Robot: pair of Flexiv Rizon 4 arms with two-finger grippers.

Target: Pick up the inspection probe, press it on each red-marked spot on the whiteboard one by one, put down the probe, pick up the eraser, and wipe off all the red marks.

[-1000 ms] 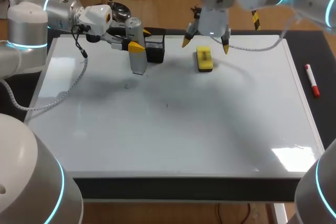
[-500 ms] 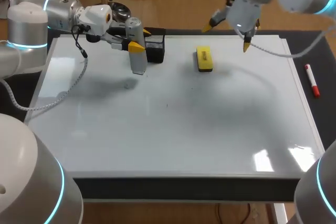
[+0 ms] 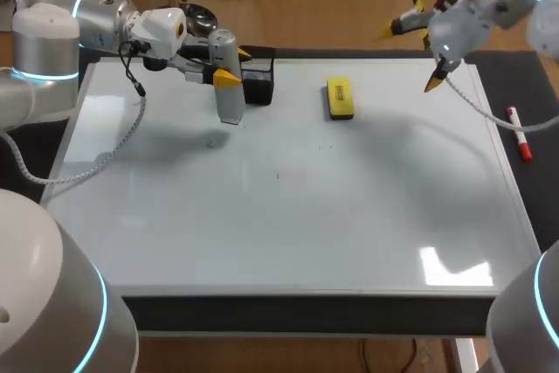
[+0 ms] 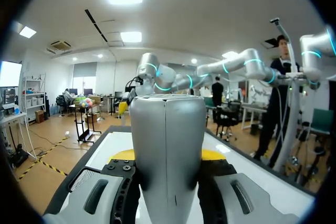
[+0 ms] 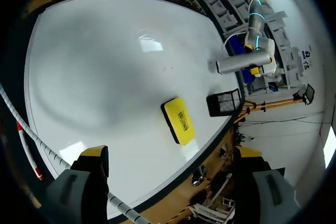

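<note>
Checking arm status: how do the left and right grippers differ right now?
The left gripper, over the whiteboard's far left, is shut on the upright probe; the right gripper, at its far right corner, is open and empty. Both have yellow tips.

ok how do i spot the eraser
Start at the big whiteboard and follow its far edge. Right of the black mesh basket lies the eraser. It is the only flat yellow block; the basket is black and the upright probe silver.

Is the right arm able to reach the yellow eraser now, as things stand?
Probably yes: the open right gripper hangs near the eraser with only bare whiteboard between; the probe stands at the eraser's other side.
</note>
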